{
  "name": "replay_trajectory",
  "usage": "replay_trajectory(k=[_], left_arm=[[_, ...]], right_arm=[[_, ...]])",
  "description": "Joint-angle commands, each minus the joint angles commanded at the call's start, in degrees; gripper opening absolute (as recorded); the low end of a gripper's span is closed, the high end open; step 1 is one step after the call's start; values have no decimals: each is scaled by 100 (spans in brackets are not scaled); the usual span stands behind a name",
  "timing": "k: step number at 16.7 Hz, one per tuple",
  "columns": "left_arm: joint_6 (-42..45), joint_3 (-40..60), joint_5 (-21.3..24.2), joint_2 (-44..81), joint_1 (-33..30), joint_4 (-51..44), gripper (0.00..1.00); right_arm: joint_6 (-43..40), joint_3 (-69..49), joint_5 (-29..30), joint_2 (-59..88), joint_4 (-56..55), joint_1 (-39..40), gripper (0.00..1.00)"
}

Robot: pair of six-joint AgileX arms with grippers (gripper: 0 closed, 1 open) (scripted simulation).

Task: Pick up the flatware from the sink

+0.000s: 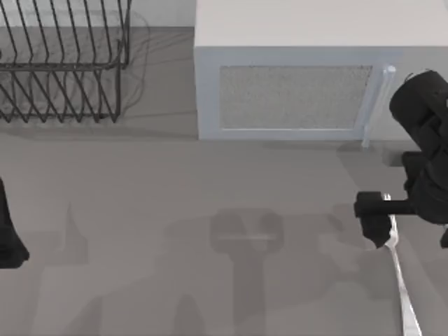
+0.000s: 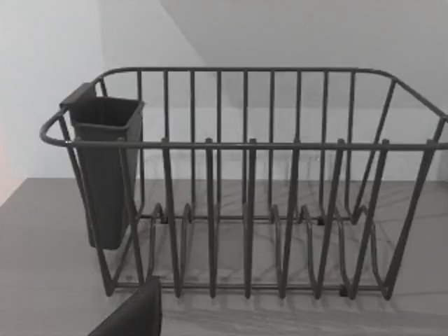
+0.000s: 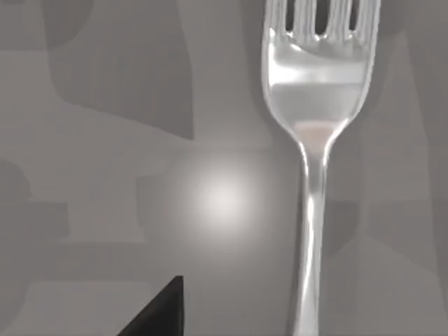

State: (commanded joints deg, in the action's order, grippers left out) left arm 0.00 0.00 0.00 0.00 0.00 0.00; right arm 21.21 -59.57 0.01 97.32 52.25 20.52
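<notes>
The flatware is a shiny silver fork (image 1: pixel 404 294) lying flat on the grey surface at the right of the top view, its handle running toward the near edge. In the right wrist view the fork (image 3: pixel 315 105) shows close up, tines and neck plain, with one dark fingertip (image 3: pixel 157 311) off to its side. My right gripper (image 1: pixel 381 234) hangs open just above the fork's head and covers part of it; nothing is held. My left gripper (image 1: pixel 8 241) sits parked at the left edge.
A black wire rack (image 1: pixel 63 63) stands at the back left; in the left wrist view the rack (image 2: pixel 245 182) carries a dark cup (image 2: pixel 105 168) on one end. A pale microwave (image 1: pixel 301 77) fills the back right.
</notes>
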Motion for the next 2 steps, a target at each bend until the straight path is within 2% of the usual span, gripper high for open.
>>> replay_trajectory(k=[2], left_arm=[[0, 0, 0, 0, 0, 0, 100]], right_arm=[[0, 0, 0, 0, 0, 0, 100]])
